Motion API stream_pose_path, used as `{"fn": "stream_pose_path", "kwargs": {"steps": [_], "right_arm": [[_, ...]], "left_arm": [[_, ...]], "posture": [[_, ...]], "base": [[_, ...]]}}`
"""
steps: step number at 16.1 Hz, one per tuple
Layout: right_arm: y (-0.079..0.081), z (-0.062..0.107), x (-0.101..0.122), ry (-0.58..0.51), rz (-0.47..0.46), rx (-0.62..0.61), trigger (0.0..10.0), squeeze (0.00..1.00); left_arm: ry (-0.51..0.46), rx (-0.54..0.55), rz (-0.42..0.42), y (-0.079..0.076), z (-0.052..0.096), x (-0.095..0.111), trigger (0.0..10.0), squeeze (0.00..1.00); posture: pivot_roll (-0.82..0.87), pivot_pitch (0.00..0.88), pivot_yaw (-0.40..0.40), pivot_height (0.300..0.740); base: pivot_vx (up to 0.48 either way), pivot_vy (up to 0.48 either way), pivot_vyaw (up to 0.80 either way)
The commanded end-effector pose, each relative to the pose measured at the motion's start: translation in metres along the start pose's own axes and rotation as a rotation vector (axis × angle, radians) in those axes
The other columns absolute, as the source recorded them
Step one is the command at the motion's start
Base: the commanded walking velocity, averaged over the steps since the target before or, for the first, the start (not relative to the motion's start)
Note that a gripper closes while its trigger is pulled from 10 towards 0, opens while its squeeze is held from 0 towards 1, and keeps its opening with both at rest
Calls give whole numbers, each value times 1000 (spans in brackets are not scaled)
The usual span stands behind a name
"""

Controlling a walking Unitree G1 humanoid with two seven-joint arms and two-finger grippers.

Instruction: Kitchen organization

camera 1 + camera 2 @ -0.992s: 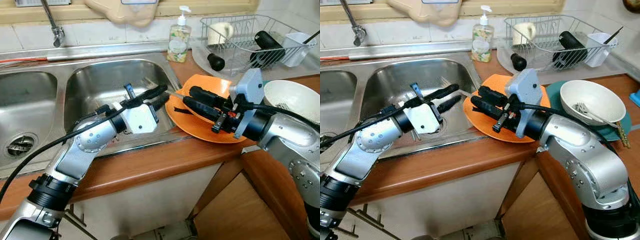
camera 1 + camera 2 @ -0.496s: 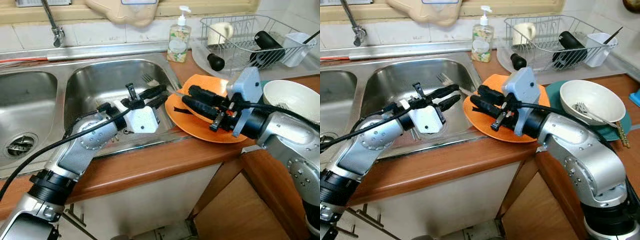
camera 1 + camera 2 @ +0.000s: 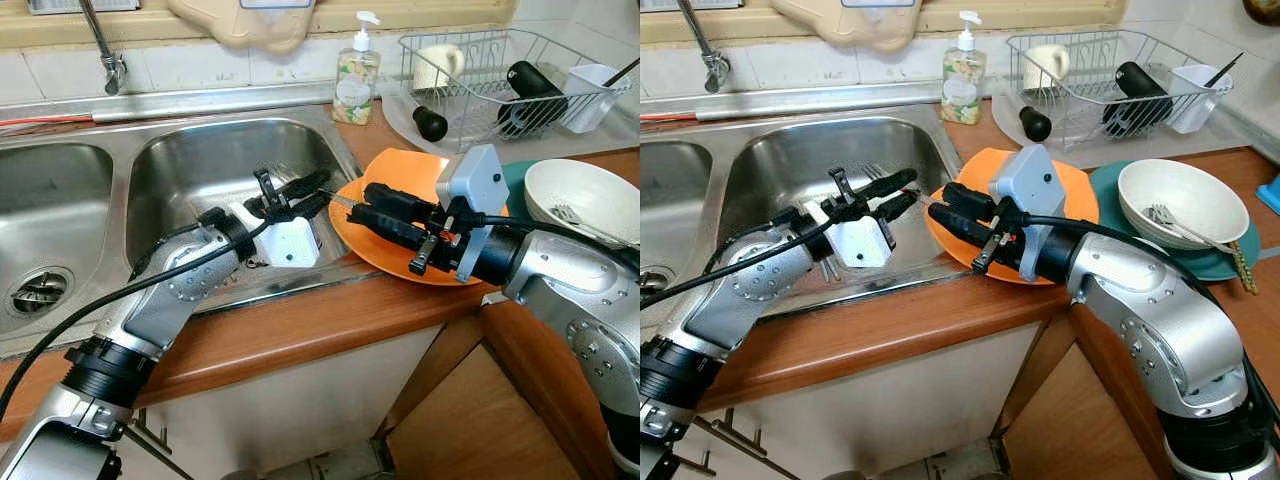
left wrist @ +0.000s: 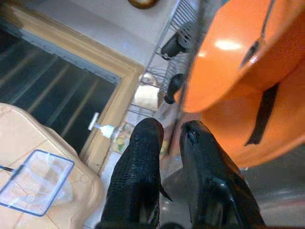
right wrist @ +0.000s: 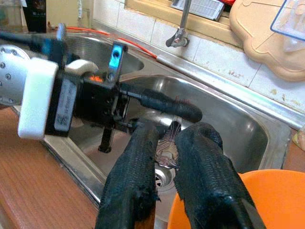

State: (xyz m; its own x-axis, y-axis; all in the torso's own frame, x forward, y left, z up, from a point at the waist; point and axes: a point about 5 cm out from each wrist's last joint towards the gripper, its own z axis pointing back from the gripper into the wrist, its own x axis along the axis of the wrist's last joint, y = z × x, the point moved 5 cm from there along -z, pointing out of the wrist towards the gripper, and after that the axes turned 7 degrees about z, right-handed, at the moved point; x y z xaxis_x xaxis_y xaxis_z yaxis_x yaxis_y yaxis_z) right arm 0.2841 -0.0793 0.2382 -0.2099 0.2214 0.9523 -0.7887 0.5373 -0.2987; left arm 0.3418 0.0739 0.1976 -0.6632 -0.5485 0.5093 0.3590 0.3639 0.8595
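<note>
I judge the thin silver metal fork (image 3: 876, 172) to be light, stiff and slick, likely wet from the sink, so it could twist or slide between my pads; the narrow handle near its middle looks the best place to grip, not the tines. Its tines are over the stainless steel sink basin (image 3: 190, 160) beyond my left gripper (image 3: 312, 191), and its handle runs out over the basin's edge toward the round orange plastic plate (image 3: 415, 170), passing right between my two grippers. My left fingers (image 4: 138, 176) are nearly together, with a narrow gap, with the fork between their tips; whether they touch it I cannot tell. My right gripper (image 3: 362, 205) points at the left one from over the plate's near rim, its fingers (image 5: 131, 186) close together with a slim gap, seemingly nipping the fork's handle; the fork's tines (image 5: 167, 148) show just past their tips. Well off to my right side a white ceramic bowl (image 3: 1185, 195) holding another fork sits on a teal plate (image 3: 1230, 262), and behind the orange plate stands a wire dish rack (image 3: 500, 70).
</note>
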Motion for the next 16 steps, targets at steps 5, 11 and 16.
{"fn": "stream_pose_path", "kwargs": {"steps": [5, 11, 16], "right_arm": [[-2, -3, 5, -2, 21, -2, 471, 0], [-3, -5, 6, -7, 22, -21, 10000, 0], [-7, -8, 9, -33, -4, -49, 10000, 1000]], "left_arm": [[-21, -45, -7, -4, -3, 4, 0, 0], [-5, -24, -8, 1, -2, 2, 0, 0], [9, -7, -18, 8, 1, -2, 0, 0]], "posture": [[-45, 0, -21, 740], [-42, 0, -19, 740], [-39, 0, -15, 740]], "base": [[0, 0, 0], [0, 0, 0], [0, 0, 0]]}}
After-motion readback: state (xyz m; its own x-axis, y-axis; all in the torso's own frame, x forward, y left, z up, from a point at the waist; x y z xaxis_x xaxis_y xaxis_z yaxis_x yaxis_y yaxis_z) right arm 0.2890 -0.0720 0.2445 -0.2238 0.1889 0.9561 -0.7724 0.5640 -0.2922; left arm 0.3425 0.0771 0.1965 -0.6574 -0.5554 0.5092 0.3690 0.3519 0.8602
